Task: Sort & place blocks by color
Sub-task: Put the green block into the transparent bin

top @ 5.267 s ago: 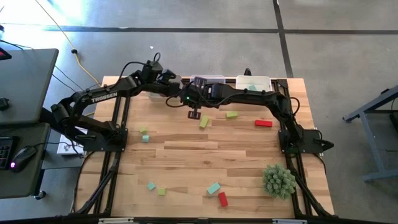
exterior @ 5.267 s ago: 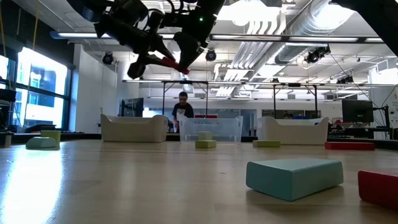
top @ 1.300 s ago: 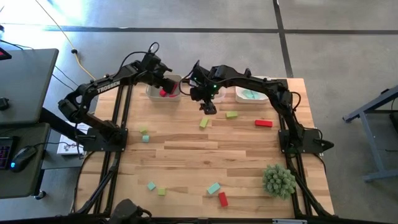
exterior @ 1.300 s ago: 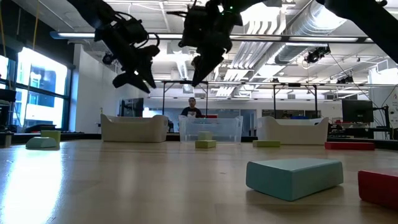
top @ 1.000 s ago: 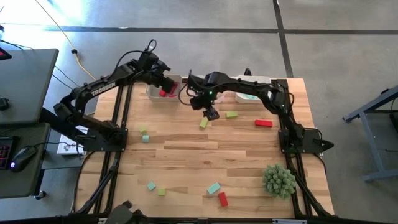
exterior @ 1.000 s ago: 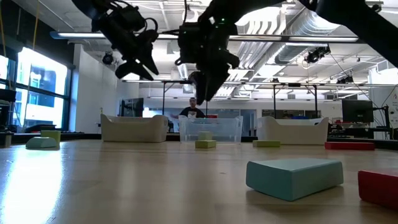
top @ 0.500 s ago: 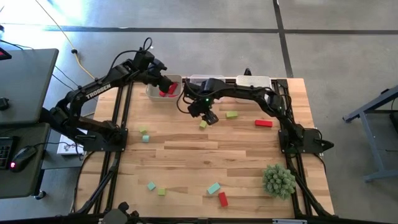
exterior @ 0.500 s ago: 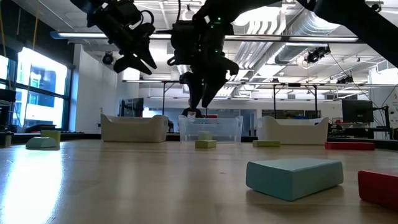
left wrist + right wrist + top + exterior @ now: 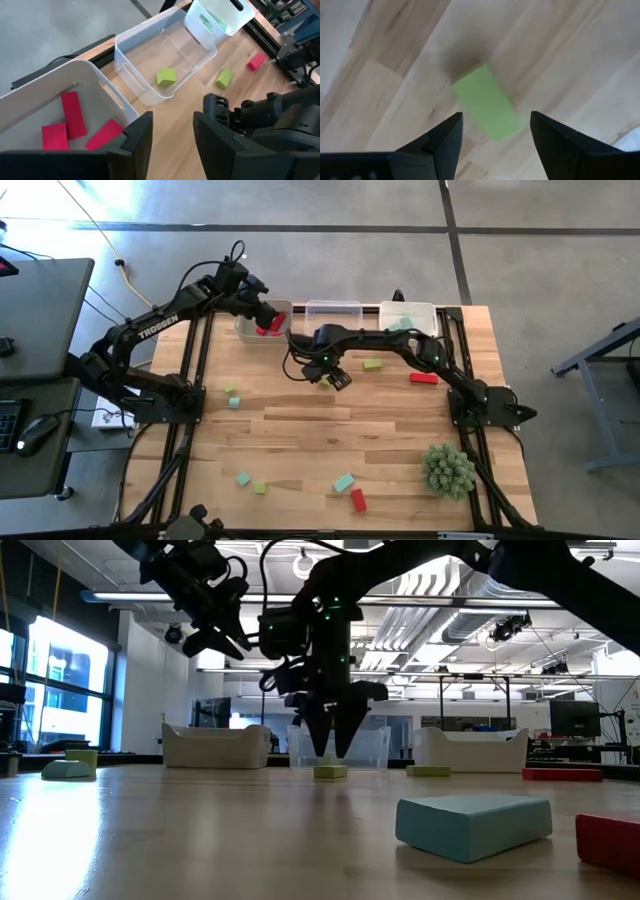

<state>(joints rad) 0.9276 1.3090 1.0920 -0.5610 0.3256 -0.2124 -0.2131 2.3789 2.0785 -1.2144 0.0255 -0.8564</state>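
wooden counter point(image 9: 300, 430): right pincer point(image 9: 331, 378) has dropped onto a green block point(image 9: 486, 103).
fingers apart, straddling it, grasp next; left pincer point(image 9: 262, 314), half apart, hangs over the red bin point(image 9: 244, 330).

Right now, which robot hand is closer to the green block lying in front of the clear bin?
The right. The right gripper hangs open just above the green block, fingers to either side. The left gripper is farther off, over the bin with red blocks.

Yellow-green block under the open right gripper

The yellow-green block point(image 9: 486, 103) lies flat on the wood, skewed, between the spread fingers of the right gripper point(image 9: 334, 378) just above it. Three red blocks point(image 9: 70, 125) lie in the white bin below the left gripper point(image 9: 266, 315).
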